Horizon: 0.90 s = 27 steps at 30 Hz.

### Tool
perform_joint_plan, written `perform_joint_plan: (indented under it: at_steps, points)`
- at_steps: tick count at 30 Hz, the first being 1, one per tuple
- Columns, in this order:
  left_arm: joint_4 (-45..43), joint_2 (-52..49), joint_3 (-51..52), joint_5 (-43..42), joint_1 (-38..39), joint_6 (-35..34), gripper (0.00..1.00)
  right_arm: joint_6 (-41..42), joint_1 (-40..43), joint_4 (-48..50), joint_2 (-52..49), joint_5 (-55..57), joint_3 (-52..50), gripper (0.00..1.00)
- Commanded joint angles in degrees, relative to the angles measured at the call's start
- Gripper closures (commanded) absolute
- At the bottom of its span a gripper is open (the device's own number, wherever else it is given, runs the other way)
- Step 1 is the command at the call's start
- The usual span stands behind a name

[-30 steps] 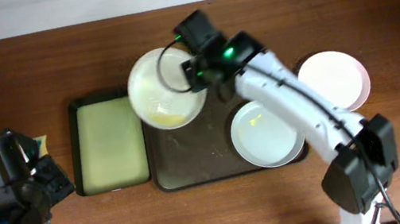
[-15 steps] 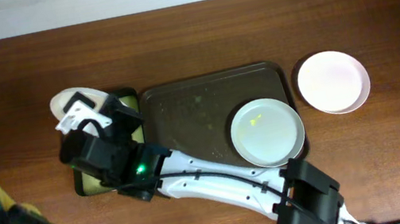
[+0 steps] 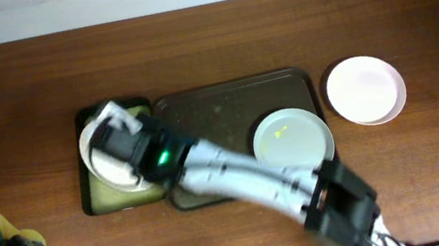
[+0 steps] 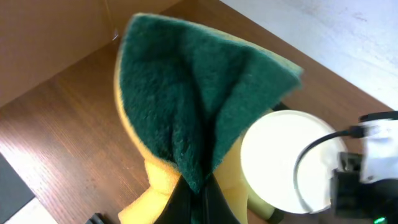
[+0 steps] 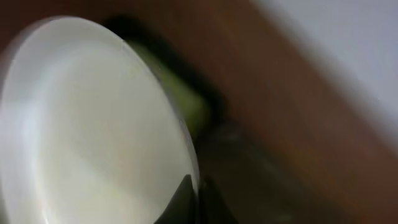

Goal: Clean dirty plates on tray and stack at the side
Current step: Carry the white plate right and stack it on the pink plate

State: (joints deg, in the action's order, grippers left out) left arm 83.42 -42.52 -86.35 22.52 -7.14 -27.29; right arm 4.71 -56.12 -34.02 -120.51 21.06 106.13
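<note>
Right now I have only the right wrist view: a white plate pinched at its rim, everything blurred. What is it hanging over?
Observer: Overhead, the held plate is over the small black tray with the yellow-green inside, left of the brown tray.
Operator: Any plates left on the brown tray?
Observer: One smeared plate, yellow marks on it, at the right end.
Operator: And the left arm?
Observer: Its end effector grips a green and yellow sponge.

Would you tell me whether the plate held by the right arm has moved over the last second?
Yes. The plate went left, from the brown tray's far-left corner to over the small black tray.
</note>
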Motion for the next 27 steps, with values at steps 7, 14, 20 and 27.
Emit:
perform_joint_plan:
  at_steps: [7, 14, 20, 27]
  points:
    - [-1.14, 0.09, -0.24, -2.19, 0.13, -0.55, 0.95, 11.72, 51.74, -25.66, 0.76, -42.47, 0.28, 0.96]
    - [-3.06, -0.39, 3.58, -4.35, 0.13, -0.52, 1.00, 5.88, 85.26, -36.37, 0.76, -40.85, -1.31, 0.96]
    - [-3.85, -0.37, 3.76, -4.33, 0.13, -0.50, 1.00, 6.05, 84.83, -35.30, 0.76, -33.53, -9.57, 0.94]
    - [-4.04, -0.37, 3.76, -5.29, 0.13, -0.09, 0.95, 2.56, 80.67, -45.18, 2.38, -39.87, -3.89, 0.01]
